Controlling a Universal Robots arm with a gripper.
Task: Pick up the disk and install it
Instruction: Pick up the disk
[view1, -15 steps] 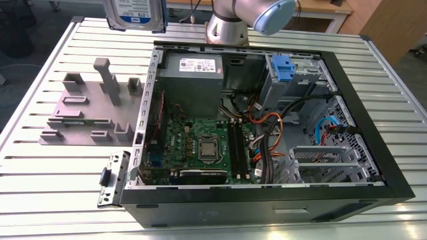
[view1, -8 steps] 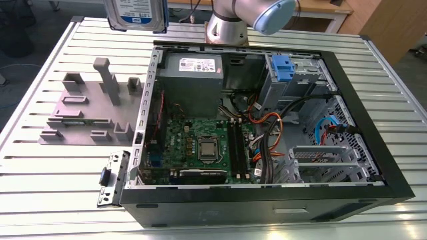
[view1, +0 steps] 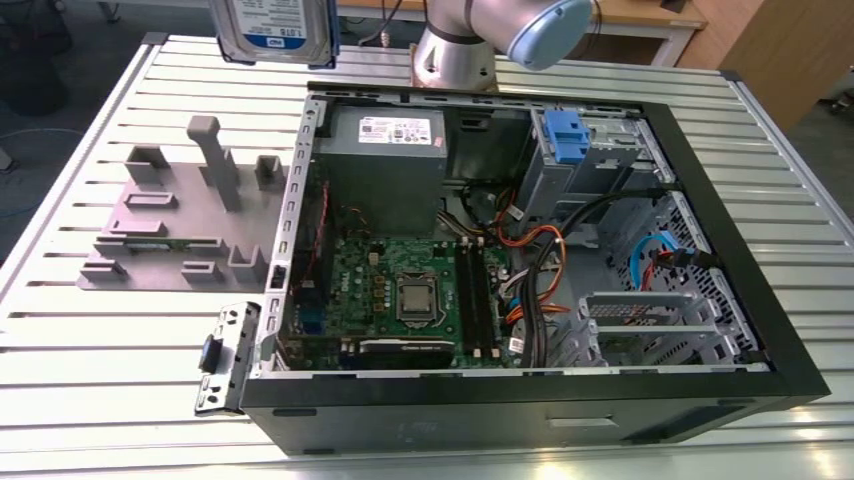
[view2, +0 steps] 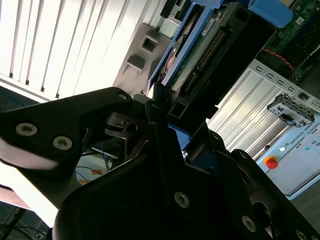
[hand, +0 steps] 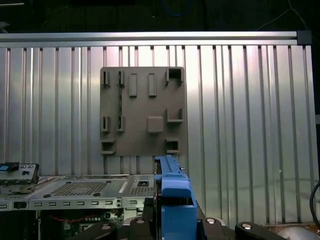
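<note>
One disk (view1: 280, 28). Two blue caddies — the disk's caddy (hand: 172, 200) and the bay caddy (view1: 567, 135). One open computer case (view1: 507, 405), with one motherboard (view1: 400, 290) and one grey power supply box (view1: 387, 135). One grey fixture plate (view1: 147, 215), one loose metal bracket (view1: 220, 360) — one slatted table (view1: 80, 400) beneath. One robot arm (view1: 534, 25).

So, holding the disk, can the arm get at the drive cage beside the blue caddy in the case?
Probably yes. The gripper holds the disk up clear of the case, whose side is off, and nothing lies over the drive cage beside the blue caddy.
</note>
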